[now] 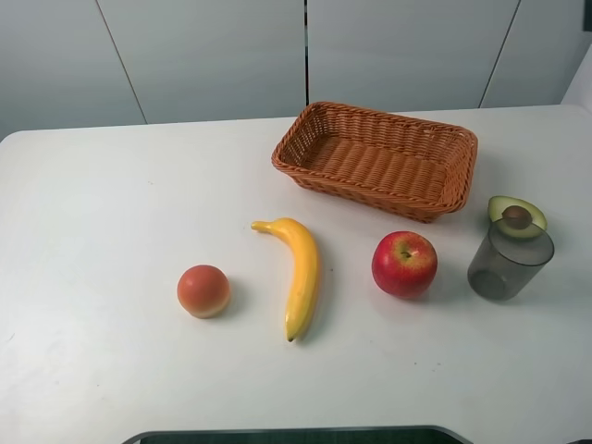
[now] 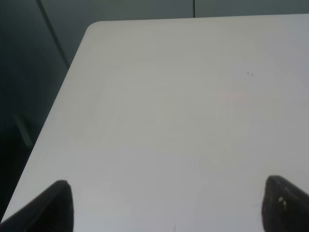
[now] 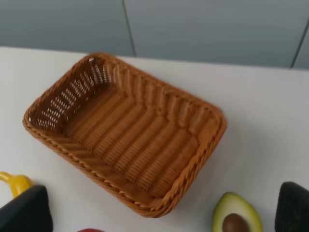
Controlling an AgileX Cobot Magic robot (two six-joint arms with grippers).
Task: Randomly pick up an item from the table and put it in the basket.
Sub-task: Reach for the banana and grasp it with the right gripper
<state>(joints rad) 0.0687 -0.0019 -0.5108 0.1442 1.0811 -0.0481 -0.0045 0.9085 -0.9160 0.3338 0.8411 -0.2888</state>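
**Overhead and wrist views, both grippers at rest.** My left gripper (image 2: 169, 208) is spread wide. Its two dark fingertips (image 2: 53, 210) sit at opposite edges of the left wrist view, and only the bare white table (image 1: 111, 203) shows between them, near a rounded corner. They grip no object. The tips do not touch the surface.

My right gripper (image 3: 159, 212) is spread just as wide. Its fingers (image 3: 26, 212) frame the wicker basket (image 1: 375, 162), which lies ahead of them, apart from both tips and empty. This gripper holds no object either. Neither gripper appears in the overhead view.

The banana (image 1: 301, 275) lies flat on the table near the middle, in front of the basket and apart from it. Its stem end points toward the basket and its dark tip toward the near edge. In the right wrist view its yellow stem shows just beside one fingertip; the two do not touch.

A round orange-pink fruit (image 1: 203, 290) sits to the banana's left and a red apple (image 1: 404, 264) to its right, each apart from it. Further right stands a translucent grey cup (image 1: 510, 259). A halved avocado (image 1: 517, 217) lies at its far rim, cut face up.
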